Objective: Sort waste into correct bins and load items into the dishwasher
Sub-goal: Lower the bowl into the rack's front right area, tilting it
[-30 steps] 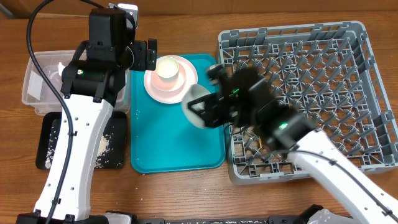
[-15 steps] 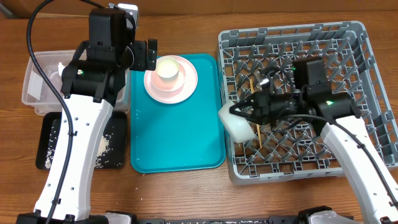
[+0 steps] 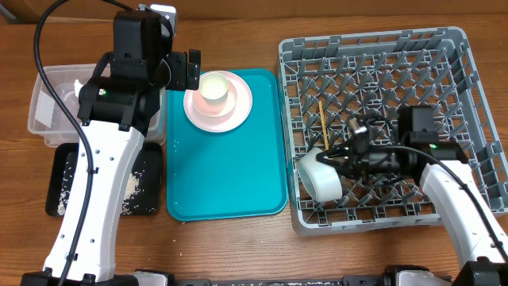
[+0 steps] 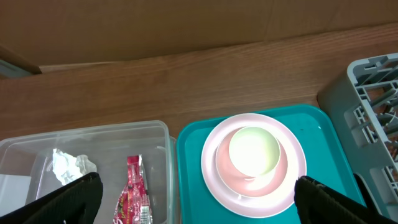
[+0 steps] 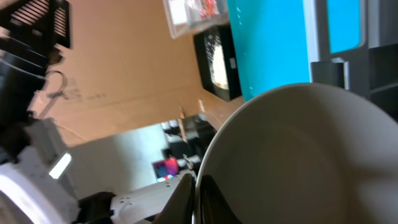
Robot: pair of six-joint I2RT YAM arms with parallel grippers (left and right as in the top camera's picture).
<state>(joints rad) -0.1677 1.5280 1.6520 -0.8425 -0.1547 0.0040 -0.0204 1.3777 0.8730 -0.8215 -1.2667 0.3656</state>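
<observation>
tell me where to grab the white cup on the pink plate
Take the white cup by its rim, coming straight down from above and pinching one side of the wall. It stands upright, mouth up, in the middle of the pink plate on the teal tray, so the rim is the exposed part. A low side approach would likely bump the plate.

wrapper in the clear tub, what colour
The wrapper is red with pale print; left wrist view shows it best.
</observation>
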